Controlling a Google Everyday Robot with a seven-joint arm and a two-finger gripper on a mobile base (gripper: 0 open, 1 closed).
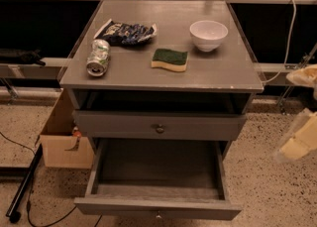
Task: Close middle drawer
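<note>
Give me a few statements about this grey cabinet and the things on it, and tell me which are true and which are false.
1. The middle drawer is pulled out and bare inside. True.
2. The white bowl sits inside the open drawer. False: it stands on the cabinet top, towards the right rear.
3. The can stands upright. False: it lies on its side near the left edge of the top.
4. The end effector is off to the right of the cabinet, not touching the drawer. True.
5. The green sponge lies on the top between the can and the bowl. True.
</note>
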